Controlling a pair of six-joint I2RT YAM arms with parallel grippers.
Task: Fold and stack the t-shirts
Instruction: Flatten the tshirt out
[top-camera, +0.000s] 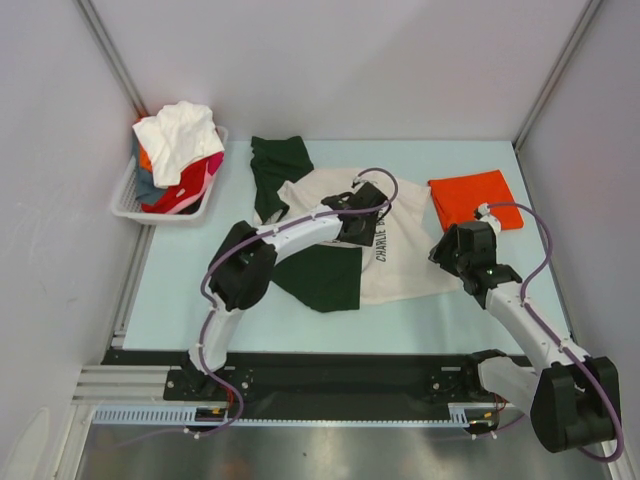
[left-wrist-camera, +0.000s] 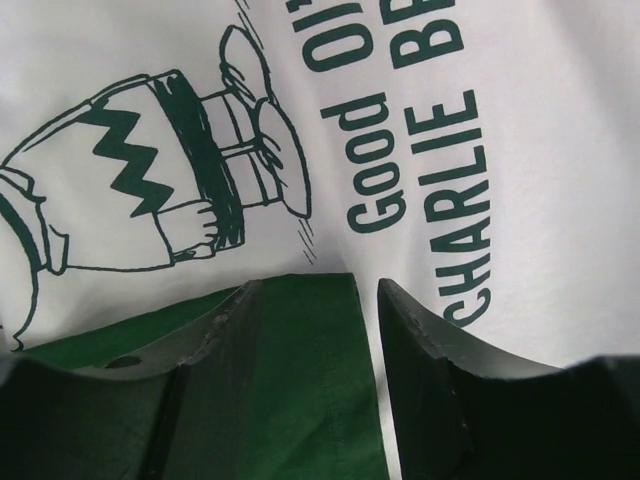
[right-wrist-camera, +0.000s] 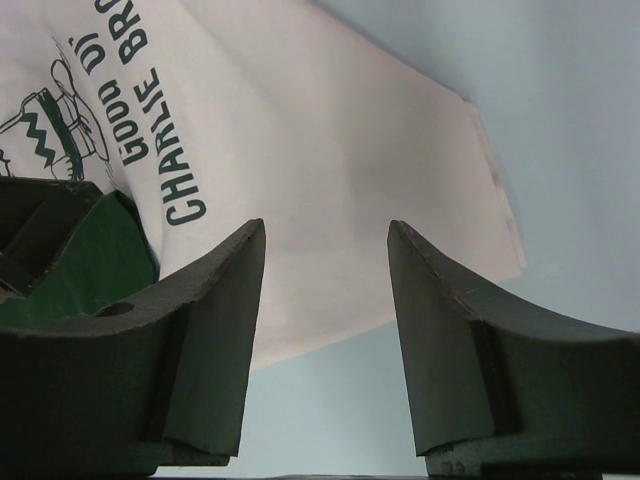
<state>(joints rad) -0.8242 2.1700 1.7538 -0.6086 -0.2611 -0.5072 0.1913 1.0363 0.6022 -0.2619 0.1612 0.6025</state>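
A cream t-shirt (top-camera: 405, 268) with dark green print lies spread on the pale blue table. One dark green sleeve (top-camera: 325, 278) is folded over its body, and the other (top-camera: 275, 165) lies out to the far left. My left gripper (top-camera: 358, 228) is open low over the chest print, and the green sleeve's (left-wrist-camera: 310, 380) edge lies between its jaws (left-wrist-camera: 315, 285). My right gripper (top-camera: 447, 252) is open and empty at the shirt's right edge. In the right wrist view this gripper (right-wrist-camera: 325, 225) is above the cream hem (right-wrist-camera: 330, 130) and bare table. An orange-red t-shirt (top-camera: 470, 195) lies folded at the far right.
A white slotted basket (top-camera: 125, 200) at the far left holds a heap of white (top-camera: 180, 135), red and pink shirts. Grey walls close in the table on three sides. The arm bases and a black rail run along the near edge.
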